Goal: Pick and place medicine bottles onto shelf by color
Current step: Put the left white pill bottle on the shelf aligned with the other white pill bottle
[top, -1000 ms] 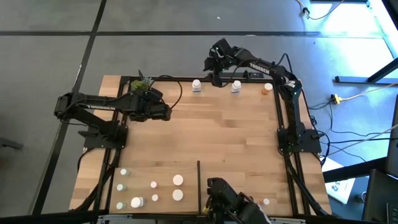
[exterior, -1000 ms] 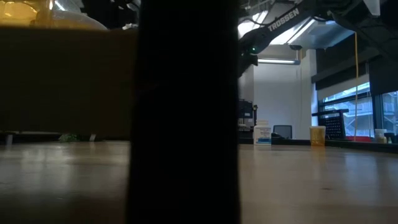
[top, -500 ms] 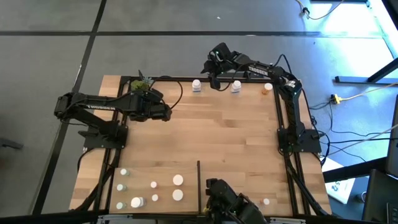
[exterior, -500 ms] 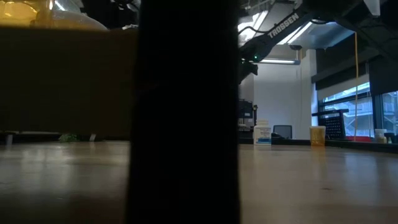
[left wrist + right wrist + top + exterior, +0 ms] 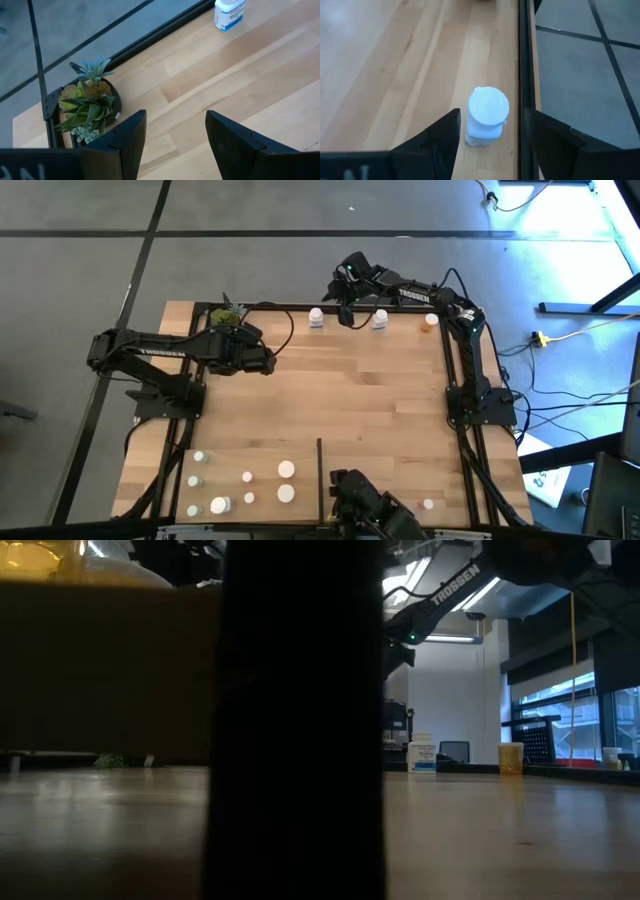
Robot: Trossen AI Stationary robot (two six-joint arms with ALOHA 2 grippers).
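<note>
A white bottle with a white cap stands at the far edge of the light-wood shelf. A second white bottle and an orange one stand to its right. My right gripper is open above the far edge, between the two white bottles. In the right wrist view the left bottle stands just ahead of the spread fingers, untouched. My left gripper is open and empty, to the right of the potted plant. Several bottles stand at the near left.
A thin black divider strip runs in from the near edge. One small bottle stands at the near right. A dark device sits at the near edge. In the low view a broad dark post hides the middle.
My right gripper has come down a little toward the shelf at the far edge, still open, beside the left white bottle.
</note>
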